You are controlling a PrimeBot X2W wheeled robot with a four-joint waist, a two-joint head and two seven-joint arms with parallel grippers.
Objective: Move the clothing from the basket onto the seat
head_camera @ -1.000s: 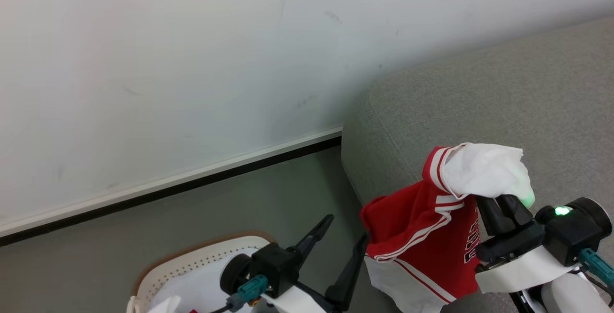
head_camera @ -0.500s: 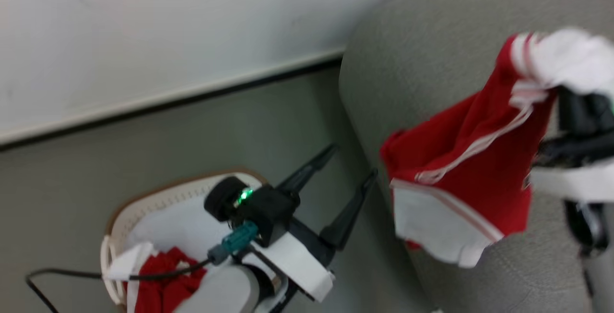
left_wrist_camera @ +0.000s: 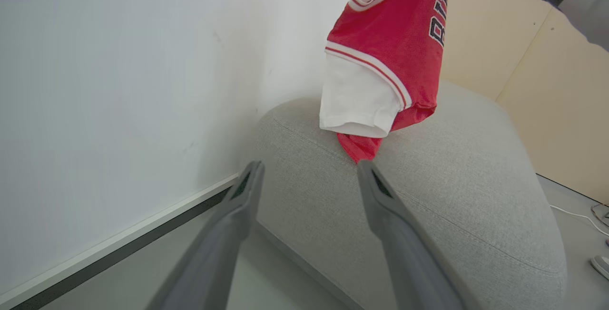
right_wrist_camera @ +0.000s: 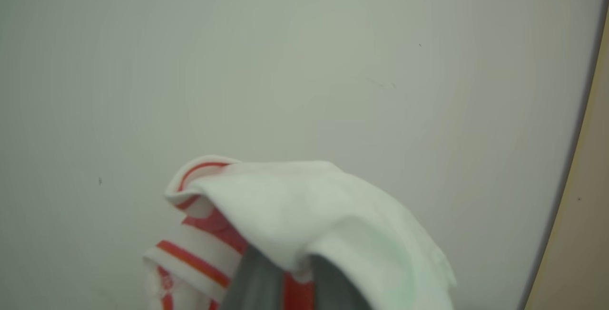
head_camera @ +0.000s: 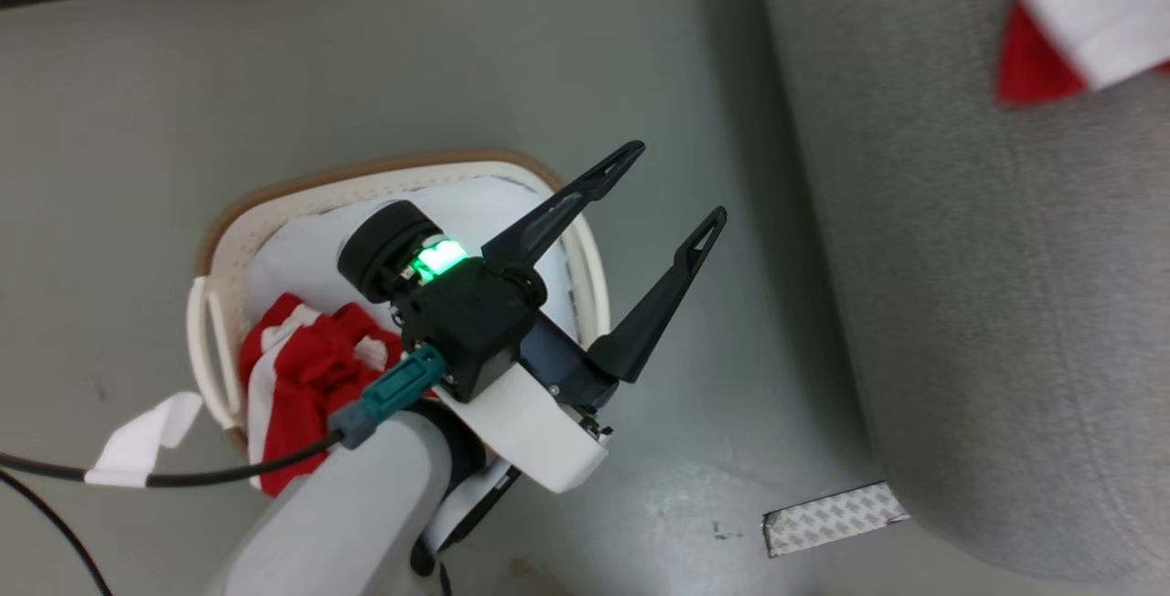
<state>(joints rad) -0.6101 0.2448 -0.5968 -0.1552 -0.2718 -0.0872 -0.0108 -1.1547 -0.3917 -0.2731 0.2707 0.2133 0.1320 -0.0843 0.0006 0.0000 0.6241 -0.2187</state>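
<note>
Filling the right side of the head view was the grey seat (head_camera: pixel 960 303), a broad upholstered cushion with rounded edges. Above its far end hung a red and white jersey (left_wrist_camera: pixel 395 39), draped from the right gripper (right_wrist_camera: pixel 290 276), whose two fingers were closed tight on a bunched white fold near the collar. The jersey's long axis ran straight down from that grip. Its lowest red corner was at the cushion top, either touching it or just clear; the pictures could not settle which. With the seat directly beneath the held garment, the step seemed to call for the right arm to lower it and let go.

Left of the seat, on the grey floor (head_camera: pixel 457 47), stood the laundry basket (head_camera: pixel 274 203), cream with a brown rim. Against its near wall lay a crumpled red and white garment (head_camera: pixel 302 367). The left gripper (head_camera: pixel 676 180) hovered over the basket's seat-side rim, fingers spread wide and holding nothing. It was the nearer arm for that garment, which lay back behind its fingertips, toward the wrist.

Black block letters edged in white ran down the jersey's chest — "BU" could be read, the rest cut off. No brand label could be made out. A short silver strip of tape (head_camera: pixel 836 518) lay on the floor beside the seat.
</note>
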